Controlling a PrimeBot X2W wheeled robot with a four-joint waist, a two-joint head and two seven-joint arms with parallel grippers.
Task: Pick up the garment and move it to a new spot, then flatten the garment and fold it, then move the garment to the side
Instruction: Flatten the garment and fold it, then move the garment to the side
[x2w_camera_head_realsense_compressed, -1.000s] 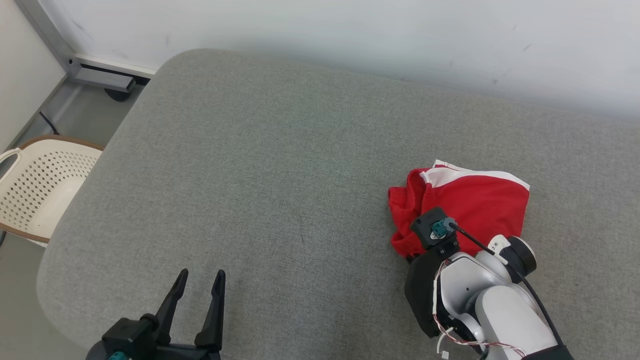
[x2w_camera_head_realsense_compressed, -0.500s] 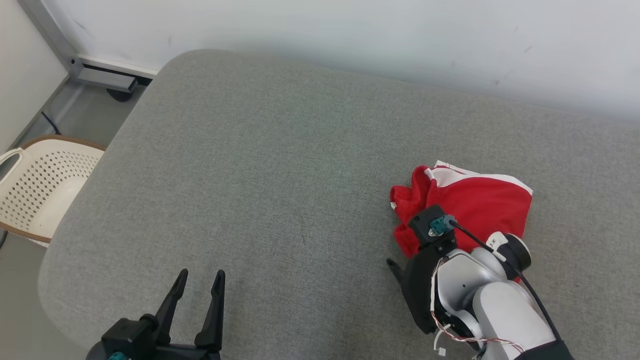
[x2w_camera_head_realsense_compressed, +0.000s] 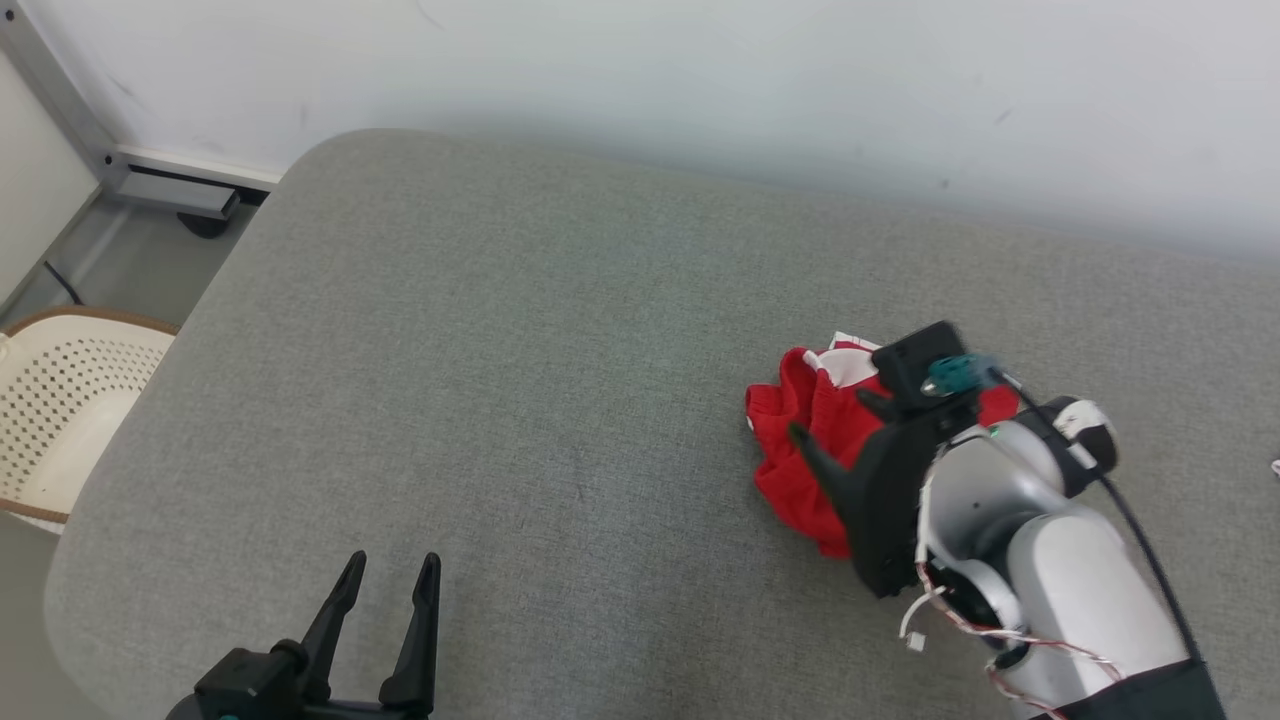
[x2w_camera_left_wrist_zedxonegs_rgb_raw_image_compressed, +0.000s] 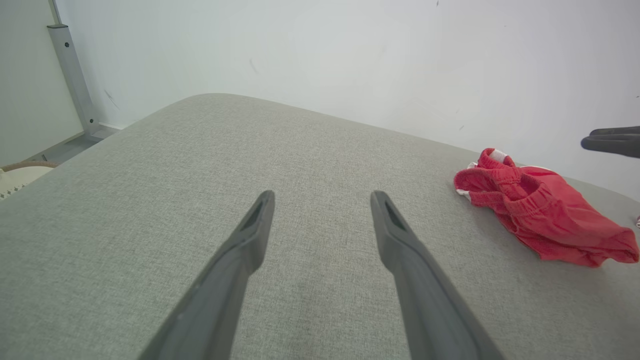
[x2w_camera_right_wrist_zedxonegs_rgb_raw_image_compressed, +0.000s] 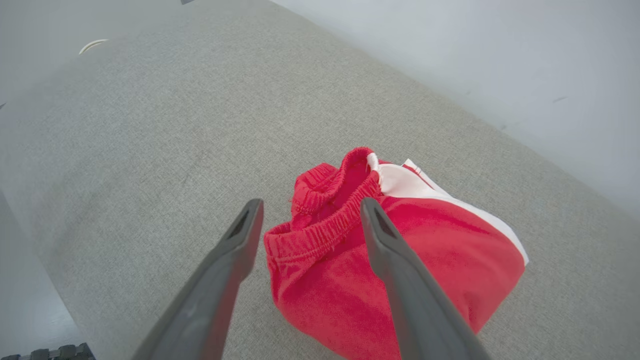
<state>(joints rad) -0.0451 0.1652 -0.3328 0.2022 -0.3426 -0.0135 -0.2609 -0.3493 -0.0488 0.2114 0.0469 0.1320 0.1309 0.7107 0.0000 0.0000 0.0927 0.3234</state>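
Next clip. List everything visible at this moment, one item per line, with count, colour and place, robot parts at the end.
red shorts: one, red with a white side panel, lying crumpled on the right part of the padded surface
padded surface: one, grey fabric with rounded corners, under everything
basket: one, cream, perforated, with a brown rim, on the floor to the surface's left
metal post: one, grey, against the wall at the far left corner
wall: white, behind the surface
floor: grey, at the far left
left gripper: one, dark, open, over the near left of the surface
right gripper: one, dark, open, above the shorts' waistband
right forearm: one, pale, at the lower right
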